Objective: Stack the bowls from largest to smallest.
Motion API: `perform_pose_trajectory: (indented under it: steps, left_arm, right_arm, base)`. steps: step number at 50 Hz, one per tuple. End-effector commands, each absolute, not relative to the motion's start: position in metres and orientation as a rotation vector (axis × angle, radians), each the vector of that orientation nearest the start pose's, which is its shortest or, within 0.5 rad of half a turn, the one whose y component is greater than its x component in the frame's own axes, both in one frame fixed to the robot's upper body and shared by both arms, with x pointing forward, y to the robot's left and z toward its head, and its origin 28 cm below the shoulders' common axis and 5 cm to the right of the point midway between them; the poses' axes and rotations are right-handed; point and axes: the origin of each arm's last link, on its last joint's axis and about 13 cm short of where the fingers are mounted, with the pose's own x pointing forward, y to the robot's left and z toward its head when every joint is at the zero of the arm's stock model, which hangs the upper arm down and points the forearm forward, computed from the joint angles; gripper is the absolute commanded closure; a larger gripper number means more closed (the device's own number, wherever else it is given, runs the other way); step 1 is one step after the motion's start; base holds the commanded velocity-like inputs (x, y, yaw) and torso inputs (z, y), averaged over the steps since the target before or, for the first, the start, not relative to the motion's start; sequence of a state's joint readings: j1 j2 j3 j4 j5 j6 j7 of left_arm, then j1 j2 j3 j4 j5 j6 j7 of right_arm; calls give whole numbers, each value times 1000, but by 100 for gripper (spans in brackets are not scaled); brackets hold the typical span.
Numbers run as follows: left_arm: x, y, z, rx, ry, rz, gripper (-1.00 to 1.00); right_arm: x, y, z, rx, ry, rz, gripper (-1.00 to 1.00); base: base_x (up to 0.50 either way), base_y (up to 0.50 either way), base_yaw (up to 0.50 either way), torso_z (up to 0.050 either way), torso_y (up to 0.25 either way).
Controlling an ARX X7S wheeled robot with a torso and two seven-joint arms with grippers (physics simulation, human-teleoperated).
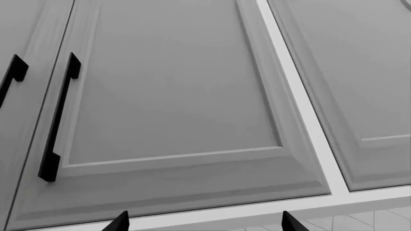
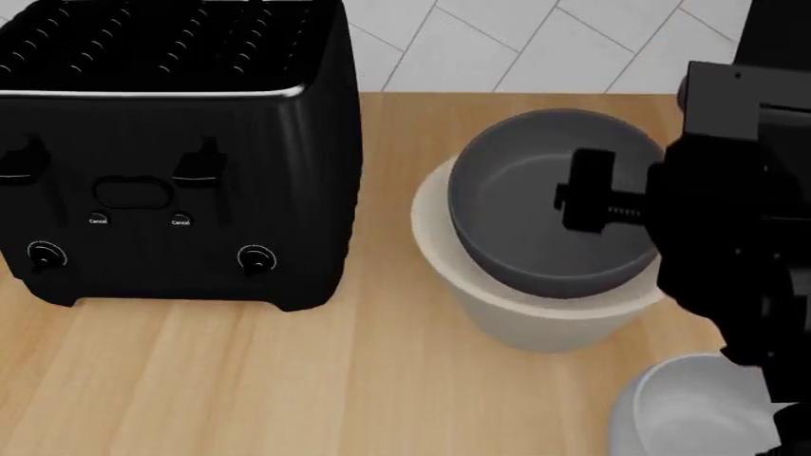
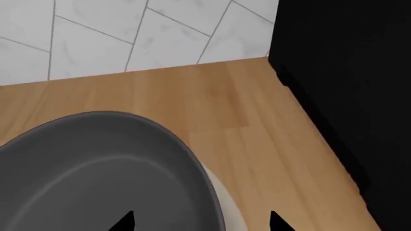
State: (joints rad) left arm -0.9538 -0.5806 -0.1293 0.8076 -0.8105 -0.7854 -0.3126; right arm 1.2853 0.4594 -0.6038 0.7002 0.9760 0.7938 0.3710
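Nearest to the robot, at the front edge of the wooden desk (image 2: 254,380), sits the small pale grey-white bowl (image 2: 690,408), upright with its mouth to the ceiling, partly cut off by the frame and by the right arm's dark bulk. It stands just beside the other two bowls, apart from them, so by my reckoning it is the one piece not yet stacked.

A little further back, the dark grey bowl (image 2: 545,214) rests inside the cream bowl (image 2: 533,318), both mouths up. The grey one looks tipped slightly, its far rim riding higher than the near one, probably because it has not quite settled into the tapered cream walls. These are round things, so the only axis worth naming is the vertical one through their centres, and the two roughly share it.

The right claw (image 3: 200,222) hangs over the grey bowl's rim, only its two dark fingertips (image 3: 125,222) showing in the right wrist view. They stand well apart with nothing between them, so it is spread and empty.

To the left, a black toaster (image 2: 171,152) fills that side of the desk, with white herringbone tile (image 2: 507,43) behind.

The left claw (image 1: 204,224) is off elsewhere, facing grey cabinet doors (image 1: 173,96) with black handles (image 1: 59,118); its tips sit wide apart, holding nothing.
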Motion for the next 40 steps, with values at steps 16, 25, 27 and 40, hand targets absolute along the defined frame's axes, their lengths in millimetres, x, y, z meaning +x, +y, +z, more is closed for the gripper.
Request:
perform_pose_trajectory:
  steps: [16,25,27,40]
  left_arm:
    - [203,264,339,72,-887,-117,-100]
    - [205,262,336,64,-887,-131,-100]
    - [206,262,334,60,-887,-132,-100]
    - [208,261,329,46,-884,-137,-100]
  right_arm:
    - [367,-170,272,27,330,-122,-100]
    - [338,-170,294,-21,295,-110,-100]
    - [328,-173,299,-33,286,-115,-100]
    - [283,-176,302,-81,308,-112,-100]
  base:
    - [0,0,0,0,0]
    - [0,0,0,0,0]
    - [0,0,0,0,0]
    - [0,0,0,0,0]
